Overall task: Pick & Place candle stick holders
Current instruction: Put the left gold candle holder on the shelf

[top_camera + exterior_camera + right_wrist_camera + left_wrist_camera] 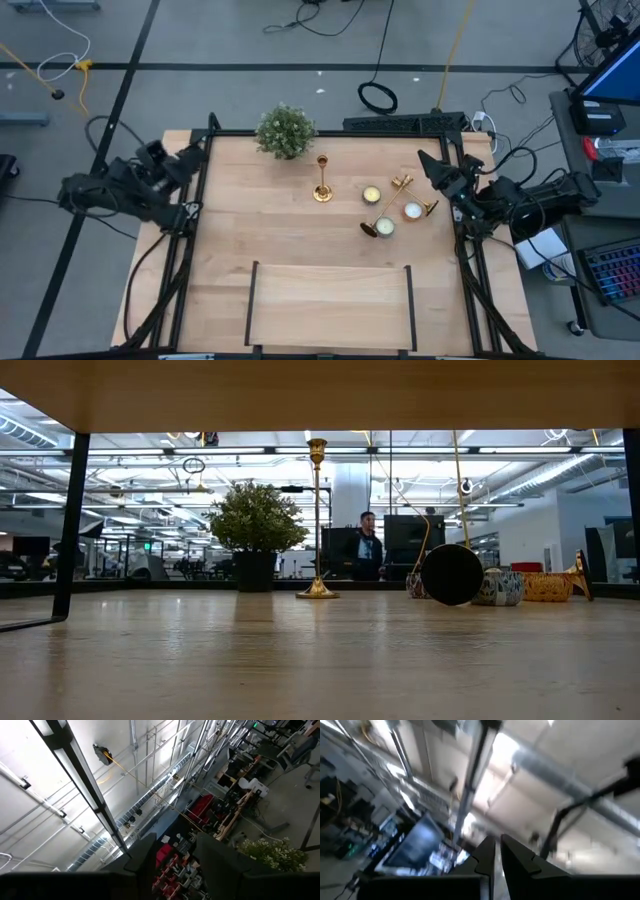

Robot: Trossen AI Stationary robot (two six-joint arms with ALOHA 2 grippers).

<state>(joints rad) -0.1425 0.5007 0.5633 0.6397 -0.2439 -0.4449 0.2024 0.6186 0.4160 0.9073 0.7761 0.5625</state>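
I see a light wood table point(300, 250), smooth w/ fine grain, matt. Standing candle holder point(322, 180) looks like shiny gold metal, very glossy. Table frame point(330, 133) is black metal, dull. Plant point(285, 131) looks leafy & rough.

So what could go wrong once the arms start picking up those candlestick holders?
The upright candlestick holder is tall and slim on a small base, so a sideways nudge could topple it. The two lying candlestick holders sit tangled among small candle cups, so a grasp there may knock or drag a cup. The right gripper is parked at the table edge close to that cluster and could clip it when moving out; the left gripper is moving at the opposite edge.
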